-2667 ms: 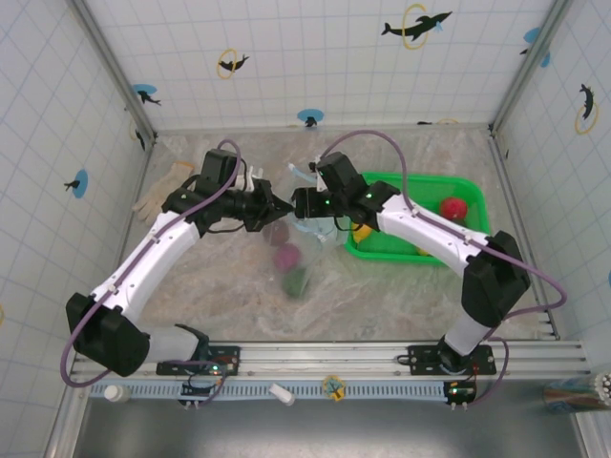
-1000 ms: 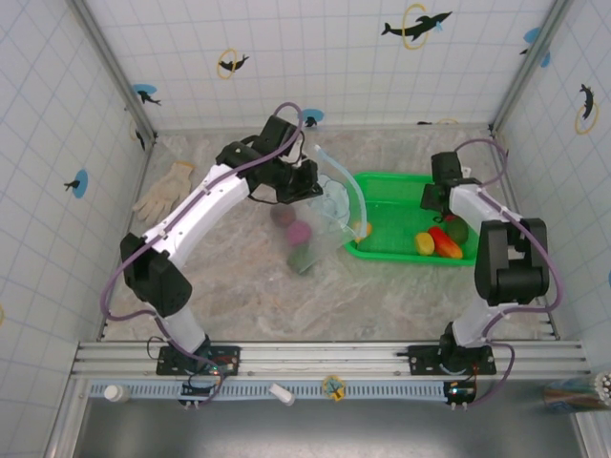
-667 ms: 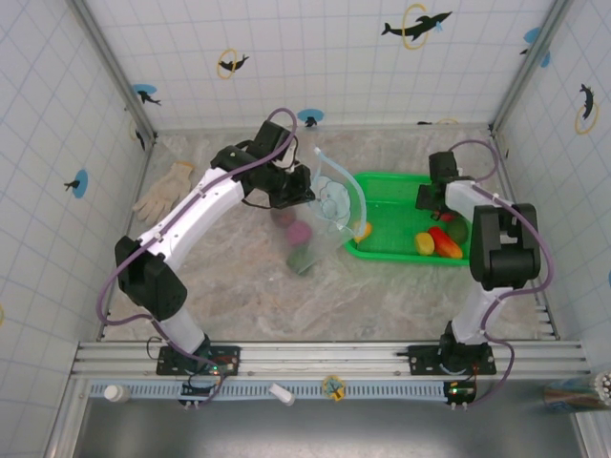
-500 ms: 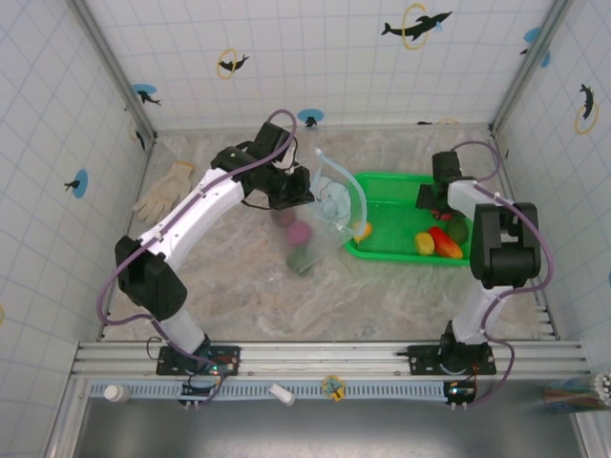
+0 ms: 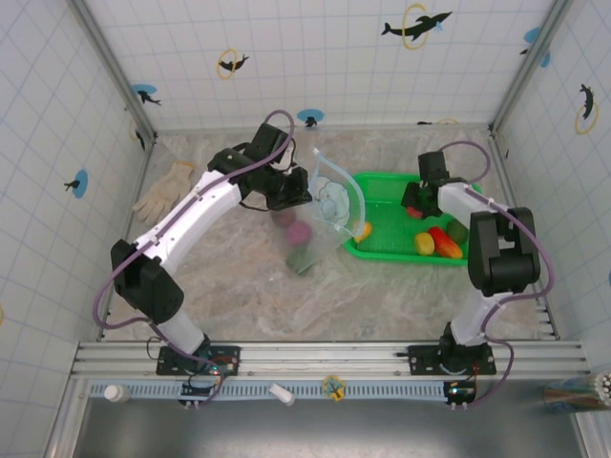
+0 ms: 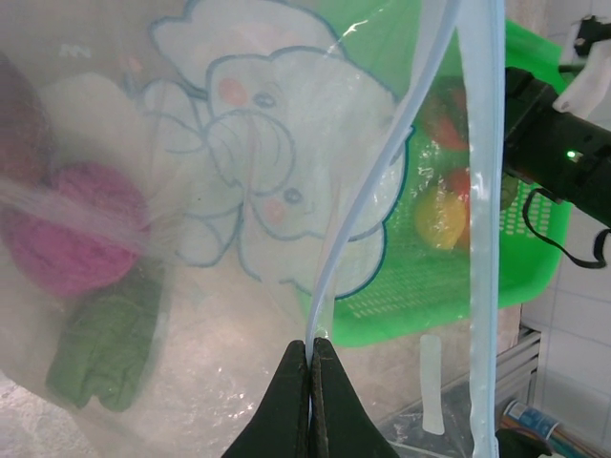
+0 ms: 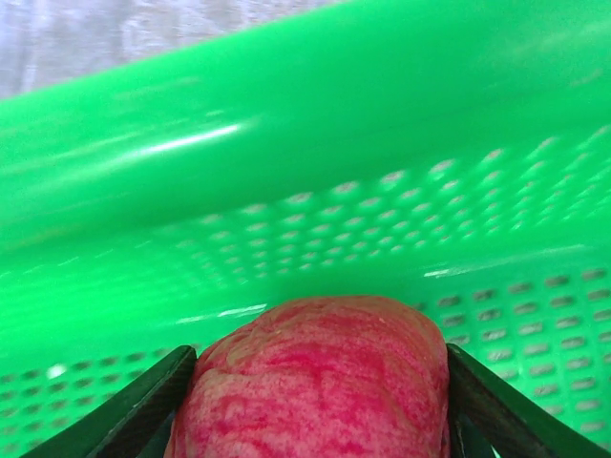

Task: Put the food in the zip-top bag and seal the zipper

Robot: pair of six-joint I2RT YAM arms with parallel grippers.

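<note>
- Left claw (image 6: pixel 310 351) is pinched tight on one lip of the pale-blue zipper strip (image 6: pixel 477 191). It hoists the clear floppy plastic zip-top bag (image 5: pixel 329 215) so the mouth gapes toward the basket.
- Inside the bag: maroon, pink and green toy pieces (image 6: pixel 81 229), sagging low toward the marbled desk (image 5: pixel 248 296).
- Right claw (image 7: pixel 320 401) is down in the green mesh plastic basket (image 7: pixel 286 143), fingers clamped either side of a mottled red toy fruit (image 7: pixel 315 363). That grip looks set for the carry across.
- Yellow and orange toy food (image 5: pixel 425 243) waits in the basket.
</note>
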